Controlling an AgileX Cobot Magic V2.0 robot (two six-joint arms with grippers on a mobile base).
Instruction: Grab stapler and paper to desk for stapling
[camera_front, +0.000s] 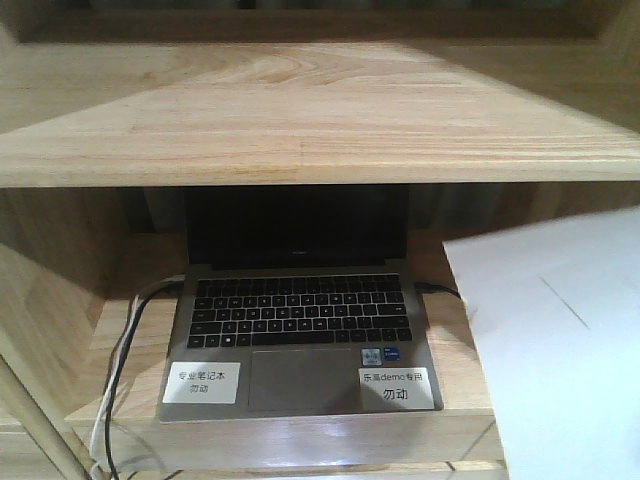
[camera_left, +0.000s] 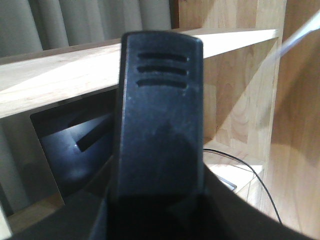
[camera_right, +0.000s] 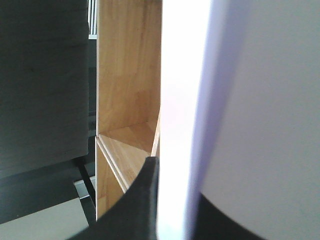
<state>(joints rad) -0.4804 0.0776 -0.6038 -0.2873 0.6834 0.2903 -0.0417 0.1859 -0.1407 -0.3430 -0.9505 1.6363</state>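
Transfer is the step we judge in hand: the plain white rectangular paper sheet (camera_front: 560, 340), blank save a faint line, hangs airborne at right, pinched edge-on in the right gripper (camera_right: 172, 205). The left gripper (camera_left: 155, 205) seems clamped on the small black stapler (camera_left: 157, 115). Next, both must swing from the light wooden shelf unit (camera_front: 320, 130) to the surface.

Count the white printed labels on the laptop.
2. The left label sits on the laptop palm rest, left of the touchpad. The right label sits right of the touchpad. None seem hidden.
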